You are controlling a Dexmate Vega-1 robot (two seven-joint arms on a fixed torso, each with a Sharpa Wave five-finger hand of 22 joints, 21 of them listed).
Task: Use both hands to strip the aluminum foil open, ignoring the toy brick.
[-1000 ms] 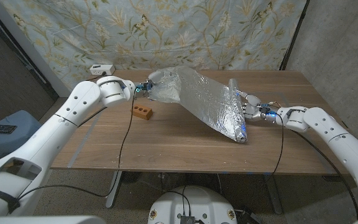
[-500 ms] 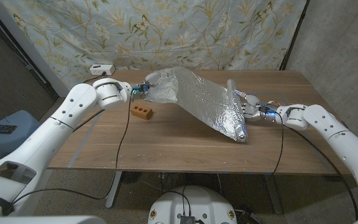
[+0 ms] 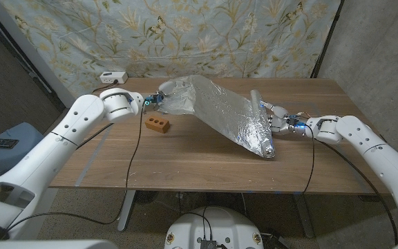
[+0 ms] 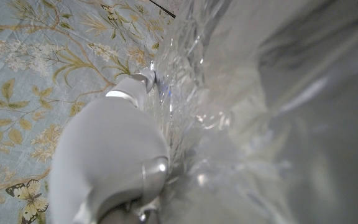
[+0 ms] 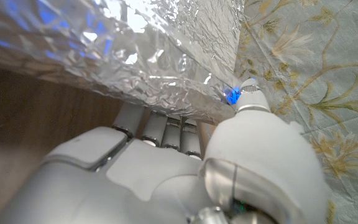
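Left hand pinches the foil sheet's end, right hand grips the roll right of the desk's middle. Risk: thin sheet tears if tension spikes.

Brown wooden table in the middle. Small white box with a cable at the far left corner of the table. Flowery cloth with butterflies hanging behind. Grey wall off to the right. Blue bin on the floor to the left, dark flat thing lying on top.
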